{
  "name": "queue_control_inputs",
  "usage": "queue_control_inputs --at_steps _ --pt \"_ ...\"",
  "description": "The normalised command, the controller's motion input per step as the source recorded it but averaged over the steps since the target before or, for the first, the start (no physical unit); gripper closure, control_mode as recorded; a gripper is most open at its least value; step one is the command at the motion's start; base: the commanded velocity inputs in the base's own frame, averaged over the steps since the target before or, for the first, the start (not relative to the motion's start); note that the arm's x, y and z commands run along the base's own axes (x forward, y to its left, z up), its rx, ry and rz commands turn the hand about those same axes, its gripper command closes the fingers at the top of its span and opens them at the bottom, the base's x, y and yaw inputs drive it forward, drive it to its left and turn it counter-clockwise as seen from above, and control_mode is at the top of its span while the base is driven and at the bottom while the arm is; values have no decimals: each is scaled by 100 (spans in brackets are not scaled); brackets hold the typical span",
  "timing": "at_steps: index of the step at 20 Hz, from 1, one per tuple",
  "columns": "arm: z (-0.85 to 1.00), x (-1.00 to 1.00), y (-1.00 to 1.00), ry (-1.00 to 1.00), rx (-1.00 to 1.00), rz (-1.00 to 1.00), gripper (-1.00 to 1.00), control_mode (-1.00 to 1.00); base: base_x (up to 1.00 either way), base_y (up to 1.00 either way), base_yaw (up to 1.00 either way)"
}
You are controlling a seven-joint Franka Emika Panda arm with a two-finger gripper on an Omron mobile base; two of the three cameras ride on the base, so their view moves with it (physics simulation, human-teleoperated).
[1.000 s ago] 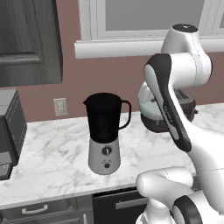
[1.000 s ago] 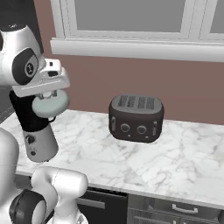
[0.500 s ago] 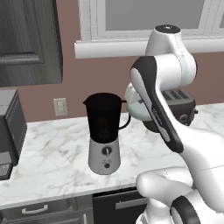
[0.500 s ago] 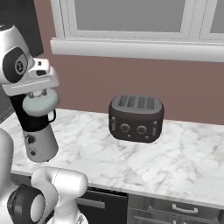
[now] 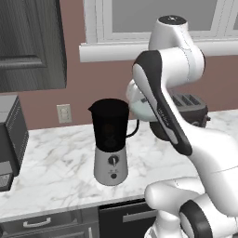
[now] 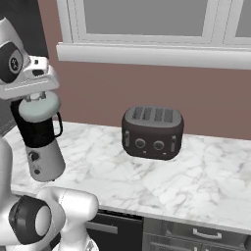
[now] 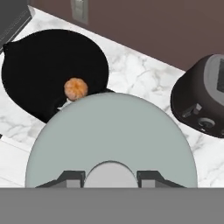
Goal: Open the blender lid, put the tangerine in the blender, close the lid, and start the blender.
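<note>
The blender (image 5: 110, 148) stands on the marble counter, its black jar open at the top. In the hand view the tangerine (image 7: 75, 88) lies inside the jar (image 7: 48, 65). My gripper (image 7: 110, 176) is shut on the knob of the pale grey-blue blender lid (image 7: 111, 140). I hold the lid level, just right of the jar's rim and a little above it. From the left base camera my arm hides part of the lid (image 5: 137, 103). Seen from the right, the lid (image 6: 39, 108) hangs under the hand (image 6: 35, 96), in front of the jar top (image 6: 35, 130).
A dark four-slot toaster (image 6: 152, 132) sits on the counter to the blender's right, near the wall (image 5: 191, 109). A dark appliance (image 5: 10, 139) stands at the counter's left end. A wall outlet (image 5: 63, 113) is behind the blender. Drawers run below the counter's front edge.
The arm has swung left, carrying the lid from near the toaster to the blender's rim. Blender and toaster have stayed put.
</note>
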Motion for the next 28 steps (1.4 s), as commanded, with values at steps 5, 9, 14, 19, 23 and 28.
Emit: queue_control_inputs --at_steps 5,9,14,19,23,28 --pt "7 21 41 0 0 0 100 -100 0 0 0" --pt "0 25 44 0 0 -2 100 -100 0 0 0" --pt "0 31 40 0 0 -5 100 -100 0 0 0" --pt "0 22 24 0 2 -5 100 -100 0 0 0" --pt "0 18 24 0 5 -3 100 -100 0 0 0" --pt "-1 17 17 0 7 0 100 -100 0 0 0"
